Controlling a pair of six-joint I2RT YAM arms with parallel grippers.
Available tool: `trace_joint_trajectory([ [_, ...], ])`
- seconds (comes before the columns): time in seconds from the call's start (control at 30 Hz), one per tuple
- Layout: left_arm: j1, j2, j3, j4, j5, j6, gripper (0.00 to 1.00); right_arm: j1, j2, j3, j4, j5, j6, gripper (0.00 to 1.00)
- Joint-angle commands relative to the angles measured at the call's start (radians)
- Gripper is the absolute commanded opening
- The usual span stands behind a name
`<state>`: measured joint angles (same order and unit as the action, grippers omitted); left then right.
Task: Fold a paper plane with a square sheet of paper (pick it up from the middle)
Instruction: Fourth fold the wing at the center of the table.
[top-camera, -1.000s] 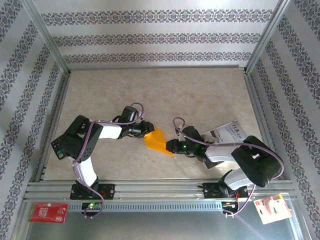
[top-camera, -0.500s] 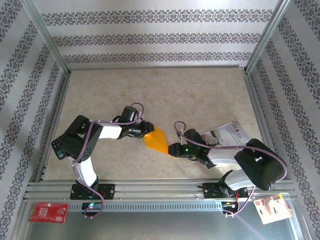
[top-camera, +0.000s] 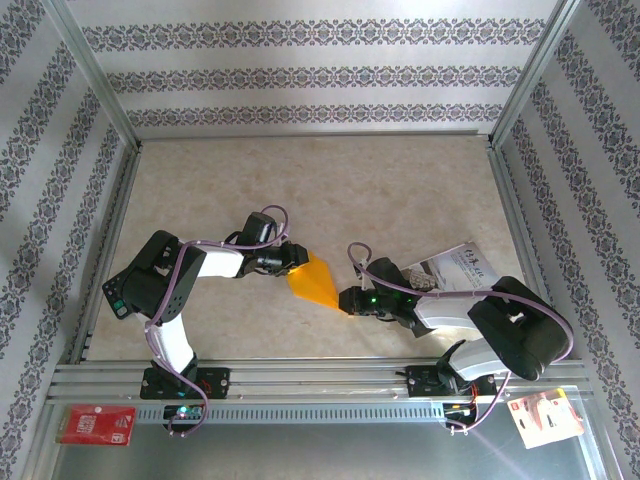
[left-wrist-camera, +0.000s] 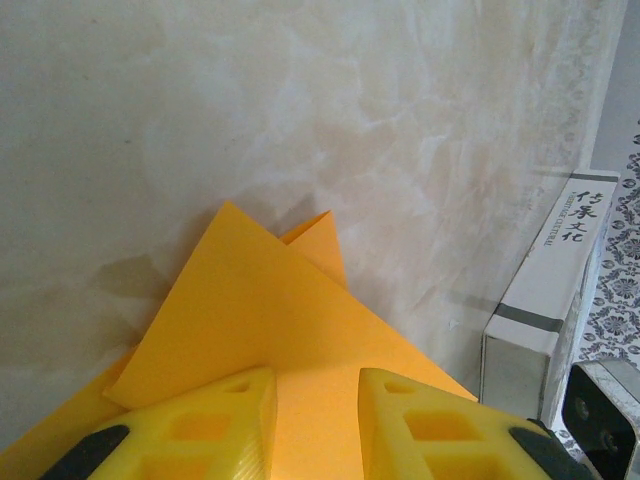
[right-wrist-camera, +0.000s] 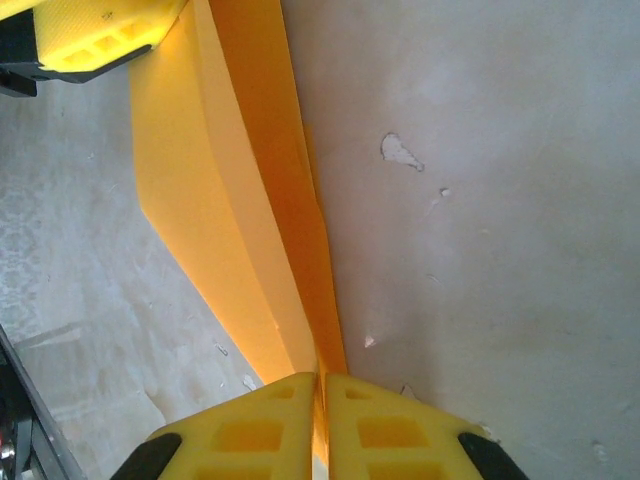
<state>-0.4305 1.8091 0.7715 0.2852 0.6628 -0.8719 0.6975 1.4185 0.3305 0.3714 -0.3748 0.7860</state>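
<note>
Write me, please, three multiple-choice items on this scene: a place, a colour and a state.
1. Where is the orange paper? A. Between the left gripper and right gripper B. On the metal rail C. Against the back wall
2. Colour of the right gripper's fingers? A. Black B. Yellow C. Blue
3. The right gripper is: A. Wide open B. Shut on nothing C. Shut on the paper
1 A, the top view shows it spanning them; 2 B, yellow in the wrist view; 3 C, fingers meet with paper between.
</note>
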Motion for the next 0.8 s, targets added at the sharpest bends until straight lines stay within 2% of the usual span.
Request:
trace_joint_trajectory([
  [0.0,0.012,0.04,-0.01,-0.063,-0.028,0.034,0.27,-0.008,0.014,0.007,-0.053,0.03,-0.011,0.11],
  [0.5,0.012,0.039,-0.001,-0.086,-0.035,0.049,0.27,-0.029,0.044,0.051,-0.075,0.011,-0.01,0.05],
  [0.77,0.013,0.039,-0.002,-0.087,-0.037,0.049,0.27,-0.028,-0.022,0.028,-0.082,-0.02,-0.044,0.18],
])
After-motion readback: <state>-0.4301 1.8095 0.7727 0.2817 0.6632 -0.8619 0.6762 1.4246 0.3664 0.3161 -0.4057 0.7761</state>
